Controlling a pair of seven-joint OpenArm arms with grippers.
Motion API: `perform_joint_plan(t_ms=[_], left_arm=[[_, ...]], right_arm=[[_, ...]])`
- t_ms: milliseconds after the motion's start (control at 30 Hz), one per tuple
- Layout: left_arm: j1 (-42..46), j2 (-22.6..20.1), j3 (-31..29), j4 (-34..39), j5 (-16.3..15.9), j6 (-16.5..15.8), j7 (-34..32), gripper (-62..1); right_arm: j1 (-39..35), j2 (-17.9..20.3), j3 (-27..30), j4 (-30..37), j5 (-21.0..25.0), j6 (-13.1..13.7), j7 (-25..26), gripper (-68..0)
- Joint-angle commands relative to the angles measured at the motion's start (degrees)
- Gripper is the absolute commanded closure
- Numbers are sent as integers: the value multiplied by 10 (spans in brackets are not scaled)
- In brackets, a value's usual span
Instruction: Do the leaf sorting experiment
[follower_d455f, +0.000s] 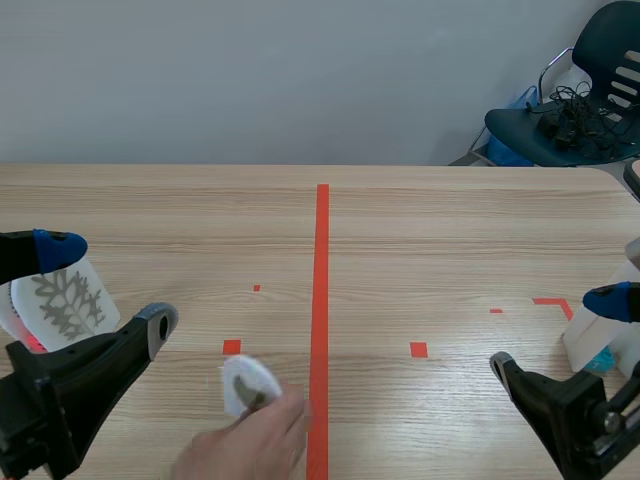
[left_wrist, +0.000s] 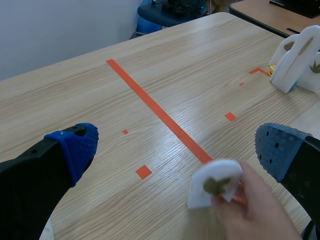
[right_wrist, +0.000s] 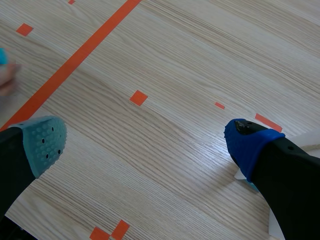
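A person's hand (follower_d455f: 245, 445) holds a small white card (follower_d455f: 248, 385) with a brown leaf on it, just left of the red centre line near the table's front edge. In the left wrist view that card (left_wrist: 215, 182) and hand (left_wrist: 252, 212) lie ahead of my left gripper (left_wrist: 177, 152), close to its right finger. My left gripper (follower_d455f: 105, 290) is open and holds nothing. A white card with a grey leaf print (follower_d455f: 65, 305) stands beside it. My right gripper (follower_d455f: 558, 333) (right_wrist: 147, 142) is open over bare table.
White leaf cards on stands (left_wrist: 300, 57) sit at the table's right edge, close to my right gripper's blue finger (follower_d455f: 610, 300). A red tape line (follower_d455f: 321, 300) runs down the table's middle. A chair (follower_d455f: 580, 110) stands beyond the far right corner.
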Motion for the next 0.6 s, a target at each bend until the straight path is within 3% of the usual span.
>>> perform_joint_plan(t_ms=[0, 567], left_arm=[[-1, 1, -3, 12, -3, -1, -8, -623], [-2, 1, -3, 12, -3, -1, -3, -623]], right_arm=[[0, 4, 5, 10, 4, 0, 9, -679], [0, 4, 5, 10, 4, 0, 9, -679]])
